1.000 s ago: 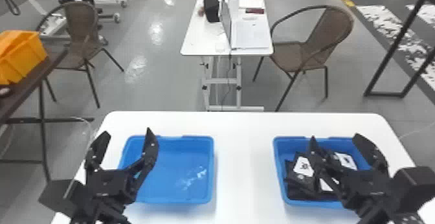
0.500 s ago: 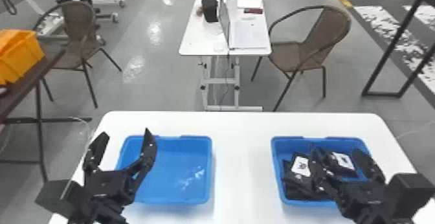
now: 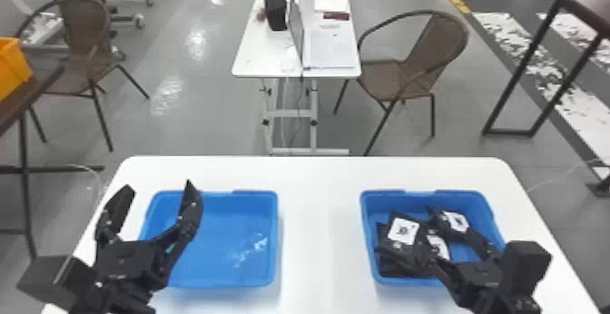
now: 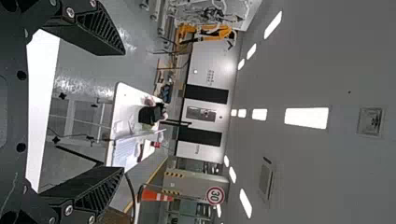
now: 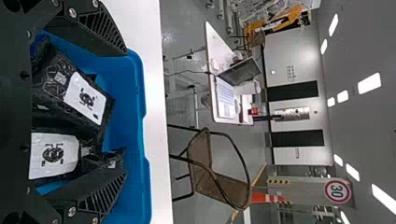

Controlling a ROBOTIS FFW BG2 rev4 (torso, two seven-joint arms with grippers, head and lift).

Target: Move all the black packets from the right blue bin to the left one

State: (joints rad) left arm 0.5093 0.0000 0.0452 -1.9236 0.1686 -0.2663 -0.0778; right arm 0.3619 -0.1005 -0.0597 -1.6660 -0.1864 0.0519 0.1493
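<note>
Blue bins: two are sitting on one white table (image 3: pixel 322 227), the left bin (image 3: pixel 218 227) lying empty and the right bin (image 3: pixel 374 202) holding the packets.
Black packets (image 5: pixel 70 116): several are overlapping in the right bin; I cannot tell their exact number.
White labels (image 3: pixel 399 231): three are showing on them.
Left gripper (image 3: pixel 159 185): its two fingers are standing wide apart, one alongside the left bin and the other above it, gripping nothing.
Right gripper (image 3: pixel 404 229): its two fingers are spreading apart over the right bin, clamping nothing.
Brown armchairs (image 3: pixel 401 79): two are standing beyond my table.
</note>
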